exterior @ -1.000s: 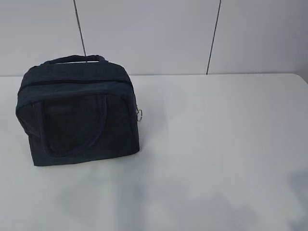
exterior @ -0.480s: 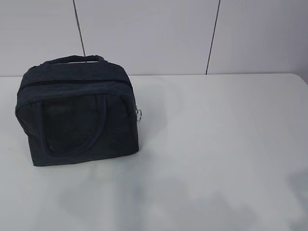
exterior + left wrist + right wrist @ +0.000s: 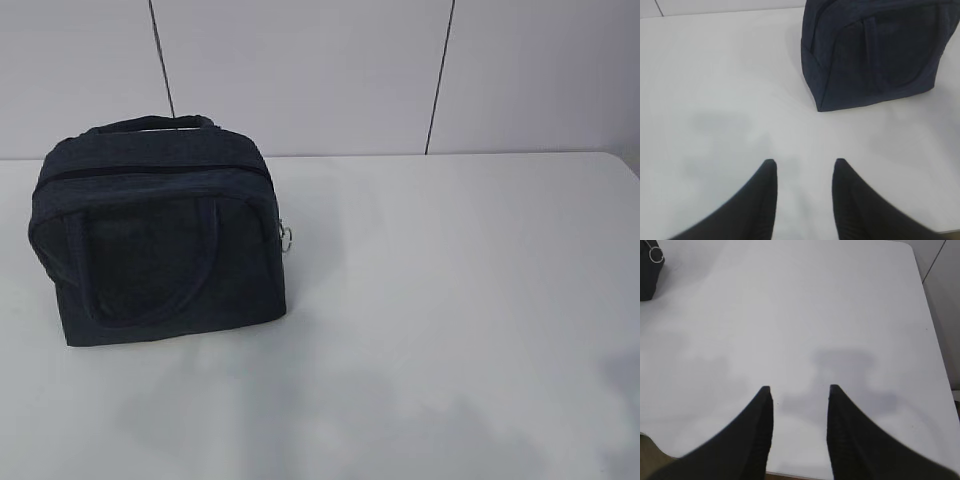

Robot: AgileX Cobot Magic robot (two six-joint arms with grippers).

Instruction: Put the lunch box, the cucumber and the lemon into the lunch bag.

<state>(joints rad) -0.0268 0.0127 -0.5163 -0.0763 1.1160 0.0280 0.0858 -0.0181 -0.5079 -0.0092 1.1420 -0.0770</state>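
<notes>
**Zipped lunch bag alone on a white table**

A white table (image 3: pixel 450 300) runs back to a pale panelled wall (image 3: pixel 300 70) crossed by two thin dark seams. On the table's left part, towards the far edge, stands the lunch bag (image 3: pixel 160 240): a boxy, upright bag of dark navy fabric, narrower at the base than higher up. Its top zipper (image 3: pixel 150 172) shows as a closed black line across the upper face. One strap handle (image 3: pixel 150 270) lies flat in a loop against the front panel, and the second arches above the top at the back. A small metal ring pull (image 3: pixel 287 238) hangs at the bag's right end. With the bag closed, nothing of its inside can be seen.

The left gripper (image 3: pixel 804 165) hovers above bare table near the bag's corner, its two dark fingers apart and empty. The right gripper (image 3: pixel 799 390) hangs over the table well to the bag's right, fingers likewise spread with nothing between them.
</notes>
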